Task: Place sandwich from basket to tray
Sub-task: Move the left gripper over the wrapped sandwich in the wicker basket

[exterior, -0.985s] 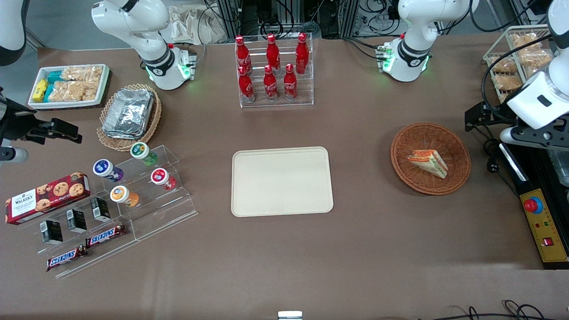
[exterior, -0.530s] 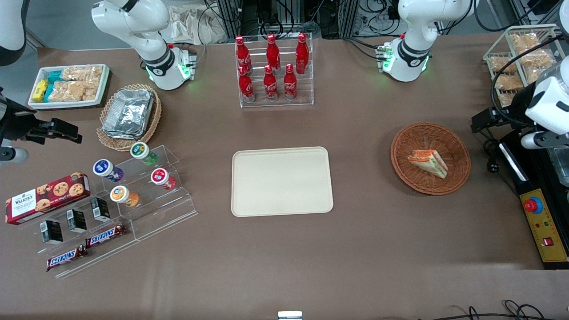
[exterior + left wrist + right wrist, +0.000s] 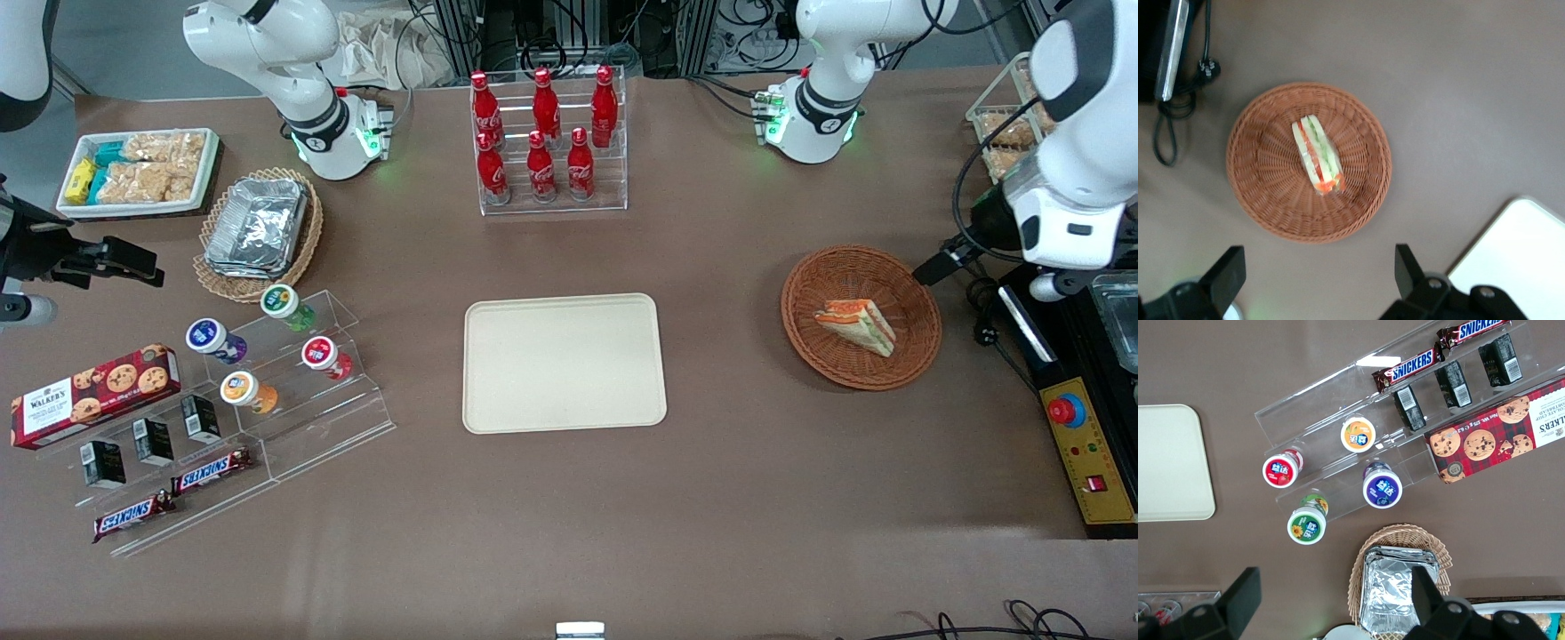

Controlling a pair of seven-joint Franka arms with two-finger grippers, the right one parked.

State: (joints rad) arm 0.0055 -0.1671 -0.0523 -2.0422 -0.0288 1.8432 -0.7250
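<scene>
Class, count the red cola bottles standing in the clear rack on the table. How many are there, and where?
6, all in the clear rack: three on the higher step, three on the lower step. None seems hidden.

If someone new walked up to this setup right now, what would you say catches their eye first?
Probably the sandwich, lying alone in the round wicker basket toward the working arm's end of the table. Next, the bare cream tray mid-table, with the rack of red cola bottles farther from the front camera. The gripper hangs open above the table, just off the basket's rim.
</scene>
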